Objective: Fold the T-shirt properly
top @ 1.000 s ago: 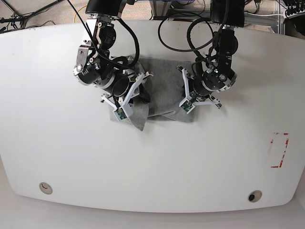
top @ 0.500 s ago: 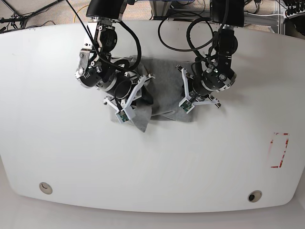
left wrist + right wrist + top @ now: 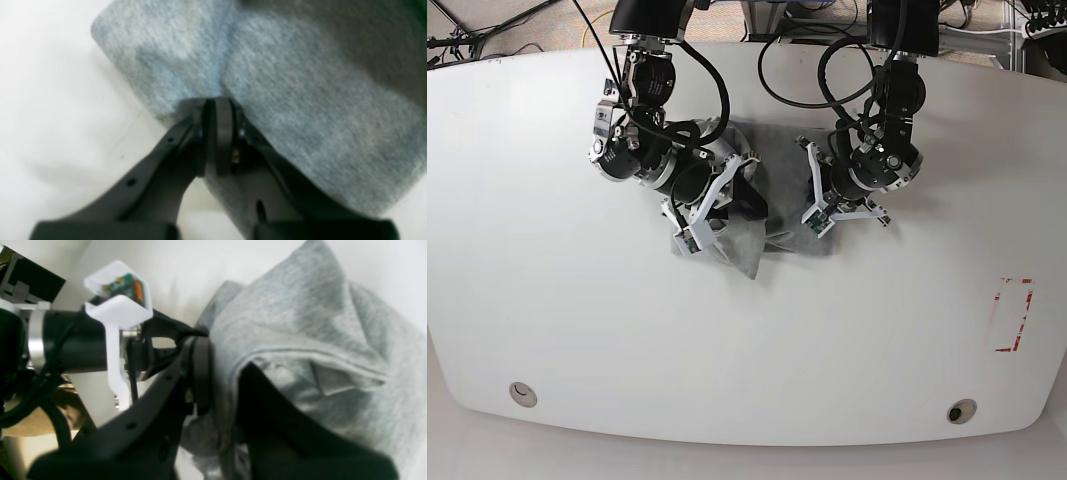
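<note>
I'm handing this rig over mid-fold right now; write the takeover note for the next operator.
Left gripper: jaws shut on the T-shirt's edge, low at the table.
Right gripper: jaws shut on T-shirt fabric, lifted, a flap hanging below it.
T-shirt: bunched into a small grey bundle at table centre-rear, between both arms; no lettering visible.
Done: shirt appears already folded down to a compact shape.
Left: probably lay the held flap across, release both grips, flatten the bundle.
</note>
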`<state>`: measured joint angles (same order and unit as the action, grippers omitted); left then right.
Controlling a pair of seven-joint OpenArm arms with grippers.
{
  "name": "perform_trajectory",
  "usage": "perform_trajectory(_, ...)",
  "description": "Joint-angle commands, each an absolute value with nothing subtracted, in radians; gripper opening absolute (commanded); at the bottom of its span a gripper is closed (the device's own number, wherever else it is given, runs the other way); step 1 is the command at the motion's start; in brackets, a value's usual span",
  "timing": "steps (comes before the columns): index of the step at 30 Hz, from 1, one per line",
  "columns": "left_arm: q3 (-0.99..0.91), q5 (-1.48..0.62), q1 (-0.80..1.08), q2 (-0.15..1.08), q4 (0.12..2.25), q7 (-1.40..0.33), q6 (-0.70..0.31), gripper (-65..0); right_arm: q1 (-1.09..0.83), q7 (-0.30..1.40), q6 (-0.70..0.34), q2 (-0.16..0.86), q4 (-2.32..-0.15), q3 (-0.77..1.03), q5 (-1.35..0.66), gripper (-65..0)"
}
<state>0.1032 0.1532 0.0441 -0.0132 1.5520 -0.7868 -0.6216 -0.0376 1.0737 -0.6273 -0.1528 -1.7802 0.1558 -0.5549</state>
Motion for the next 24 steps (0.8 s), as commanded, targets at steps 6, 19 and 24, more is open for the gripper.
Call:
perform_trajectory(6, 0.113, 0.202, 0.085, -0.013, 1.508, -0.941, -0.664, -61.9, -0.005, 1.01, -0.625, -0.157, -1.738, 0.15, -0.585, -60.4)
perform_trajectory(19, 0.113, 0.199, 0.084, -0.016, 1.508, -0.941, -0.665, -61.9, -0.01, 1.006, -0.624, -0.157, -1.794, 0.024, -0.585, -16.8)
perform_trajectory(24, 0.113, 0.199, 0.084, -0.019, 1.508, -0.941, -0.665, -61.8, -0.027, 1.006, -0.624, -0.157, -1.853, 0.022, -0.585, -15.5)
